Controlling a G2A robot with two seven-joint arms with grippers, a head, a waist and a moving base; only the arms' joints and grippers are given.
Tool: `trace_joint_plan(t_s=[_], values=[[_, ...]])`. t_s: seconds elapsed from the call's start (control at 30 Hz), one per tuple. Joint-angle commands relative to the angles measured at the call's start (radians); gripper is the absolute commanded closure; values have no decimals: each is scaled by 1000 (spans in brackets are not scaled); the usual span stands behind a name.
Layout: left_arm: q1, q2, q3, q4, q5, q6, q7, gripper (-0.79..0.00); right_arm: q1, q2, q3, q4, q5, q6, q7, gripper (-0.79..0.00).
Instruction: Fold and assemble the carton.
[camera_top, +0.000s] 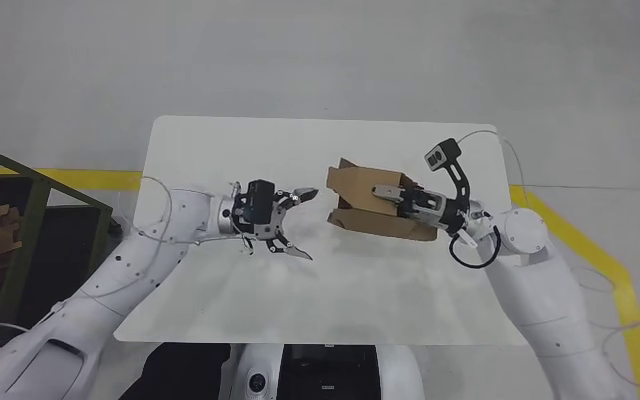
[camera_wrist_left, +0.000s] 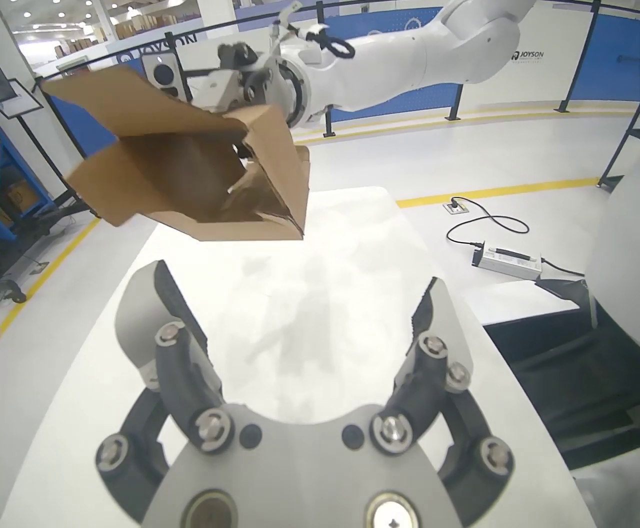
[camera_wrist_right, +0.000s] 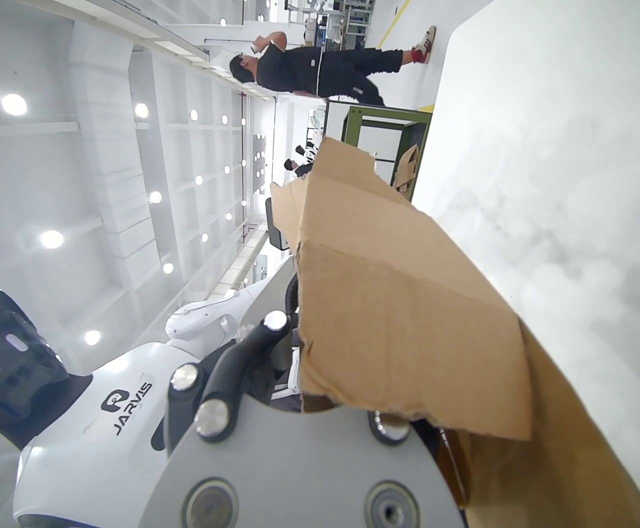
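A brown cardboard carton, partly unfolded with loose flaps, hangs above the right half of the white table. My right gripper is shut on the carton's upper wall. In the left wrist view the carton shows its open end, with the right gripper behind it. In the right wrist view the carton covers one finger; the other black finger lies beside the cardboard edge. My left gripper is open just left of the carton, apart from it. Its spread fingers hold nothing.
A green-framed rack with cardboard stands off the table's left side. Yellow floor tape runs off the table's left and right sides. A power supply with cables lies on the floor beyond the table's edge. Bare tabletop lies under and in front of the left gripper.
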Motion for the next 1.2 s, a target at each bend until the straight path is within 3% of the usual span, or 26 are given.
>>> trace_joint_plan(t_s=[0.0, 0.57, 0.8, 1.0, 1.17], values=[[-7, -1, -10, 5, -16, 4, -11, -785, -1, 0, 4, 3, -1, -8, 0, 0], [15, -10, -32, -2, -107, 59, -72, -785, -19, 3, 19, -10, -18, -16, -29, 0], [22, -18, -18, -36, -123, 18, -141, -785, -13, -1, 6, -6, -19, -6, -51, 0], [-14, -39, 33, -45, -168, 0, -198, -785, -4, -6, -9, -4, -21, -14, -55, 0], [-97, -74, 104, -23, -247, 0, -282, -785, 0, -9, -20, -7, -23, -19, -54, 0]])
